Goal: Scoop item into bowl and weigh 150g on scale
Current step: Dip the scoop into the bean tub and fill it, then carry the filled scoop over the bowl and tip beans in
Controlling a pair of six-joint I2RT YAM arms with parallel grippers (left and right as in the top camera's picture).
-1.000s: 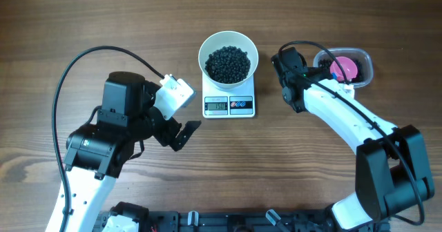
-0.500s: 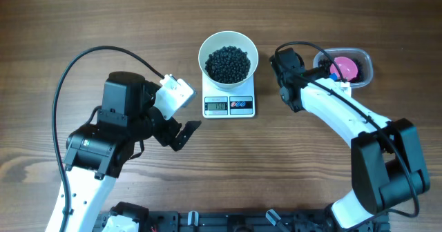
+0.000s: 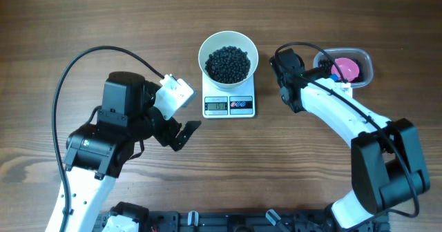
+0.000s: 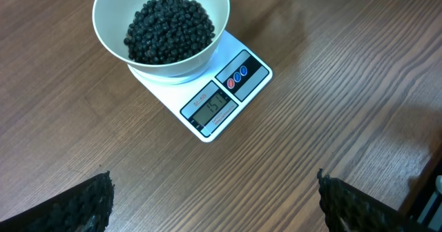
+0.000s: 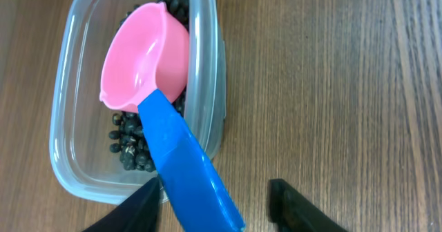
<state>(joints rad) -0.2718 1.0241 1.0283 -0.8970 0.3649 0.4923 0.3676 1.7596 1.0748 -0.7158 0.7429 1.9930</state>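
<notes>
Beans (image 4: 169, 28) in bowl (image 4: 109, 14), scale (image 4: 235, 80) apparently reading 151; left fingers (image 4: 90, 204) spread, right fingers (image 5: 293, 204) parted.

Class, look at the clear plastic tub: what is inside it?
A pink scoop with blue handle rests on scattered black beans; any beans beneath its cup are hidden.

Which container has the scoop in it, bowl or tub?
The clear tub: the pink scoop sits inside it; the white bowl on the scale holds only beans.
</notes>
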